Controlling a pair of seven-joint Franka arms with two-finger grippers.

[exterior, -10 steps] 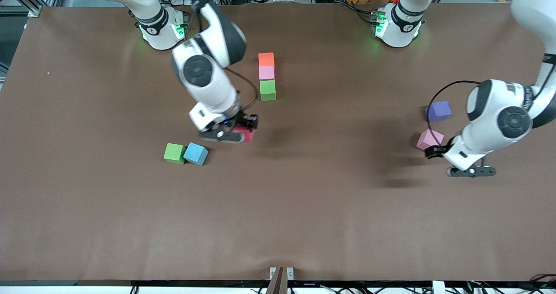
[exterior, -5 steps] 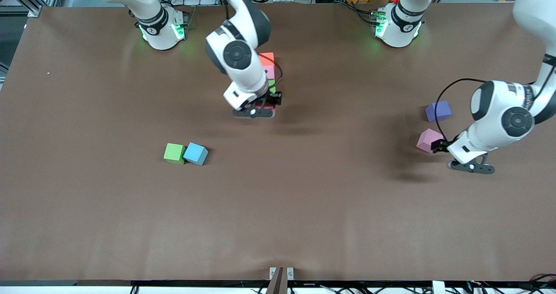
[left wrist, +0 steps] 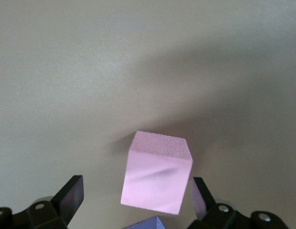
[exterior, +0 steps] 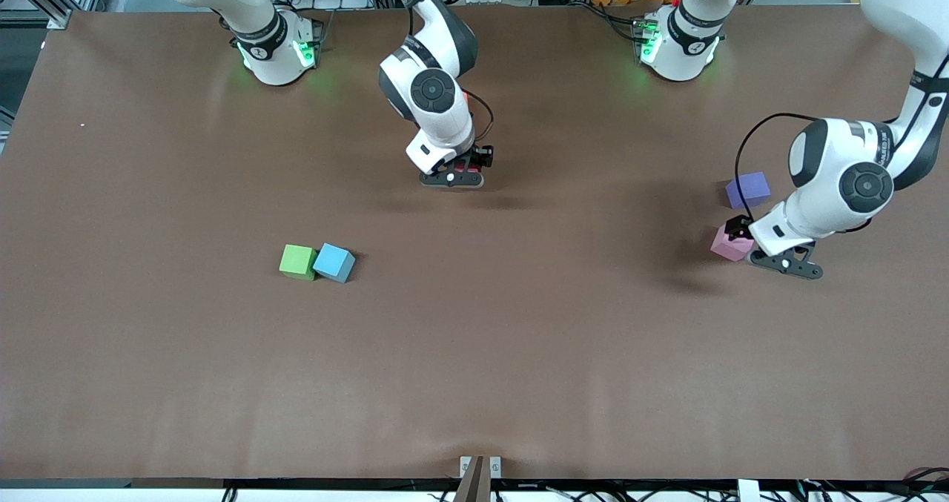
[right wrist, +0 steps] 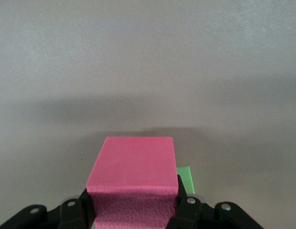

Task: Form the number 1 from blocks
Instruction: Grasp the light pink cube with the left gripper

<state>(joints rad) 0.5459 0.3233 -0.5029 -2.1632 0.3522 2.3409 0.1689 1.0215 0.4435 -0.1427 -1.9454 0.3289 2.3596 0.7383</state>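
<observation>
My right gripper (exterior: 461, 170) is shut on the red block (exterior: 465, 167), low over the table's middle. In the right wrist view the red block (right wrist: 133, 183) fills the jaws, and a corner of a green block (right wrist: 185, 177) shows right beside it. In the front view the right arm hides the column of blocks. My left gripper (exterior: 750, 246) is open over a loose pink block (exterior: 729, 244) toward the left arm's end. In the left wrist view the pink block (left wrist: 157, 179) lies tilted between the two fingers (left wrist: 69, 198), not pinched. Another green block (exterior: 298, 262) lies nearer the camera.
A light blue cube (exterior: 334, 263) touches the loose green block. A purple cube (exterior: 747, 189) sits just farther from the camera than the pink block; its corner (left wrist: 148, 223) shows at the edge of the left wrist view. The brown table (exterior: 519, 354) is bare nearer the camera.
My right gripper carried the red block from beside the light blue cube to the column of blocks. My left gripper moved over the pink block.
</observation>
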